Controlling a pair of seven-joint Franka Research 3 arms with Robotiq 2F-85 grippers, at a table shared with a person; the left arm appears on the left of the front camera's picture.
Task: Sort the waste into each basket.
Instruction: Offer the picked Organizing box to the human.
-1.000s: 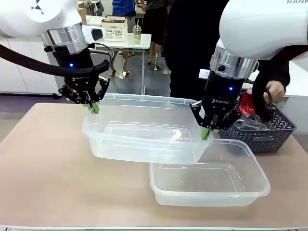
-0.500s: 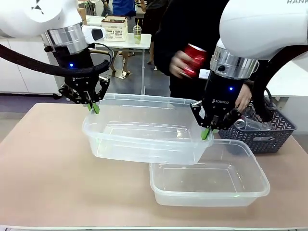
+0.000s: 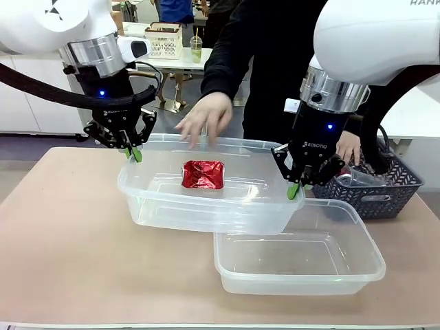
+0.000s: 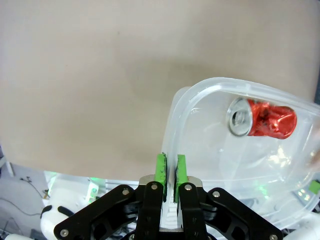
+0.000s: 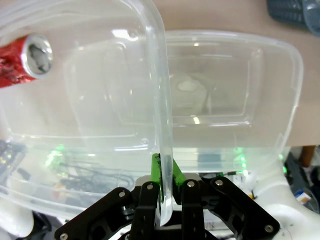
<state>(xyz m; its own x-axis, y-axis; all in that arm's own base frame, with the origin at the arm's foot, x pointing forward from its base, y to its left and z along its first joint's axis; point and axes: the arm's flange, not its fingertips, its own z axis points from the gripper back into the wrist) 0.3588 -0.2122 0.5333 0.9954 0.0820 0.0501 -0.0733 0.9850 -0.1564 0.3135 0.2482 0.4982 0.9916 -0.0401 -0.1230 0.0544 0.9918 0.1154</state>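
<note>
— While the left gripper (image 3: 132,152) pinches one rim at centre-left and the right gripper (image 3: 294,190) the opposite rim at centre-right, pads closed tight on the plastic, the upper tub (image 3: 206,218) hangs between them.
— Room to move?
— Bare table (image 3: 69,240) left and front. The tub's right corner overlaps the second tub (image 3: 302,283), lower right.
— And the crushed red can (image 3: 203,174)! Half a second ago it was gripped up top; now it lies inside the upper tub, with the person's hand (image 3: 205,117) spread open above the far rim.
— Dark basket (image 3: 388,196) at the right edge, half hidden behind the arm; contents hard to read.
</note>
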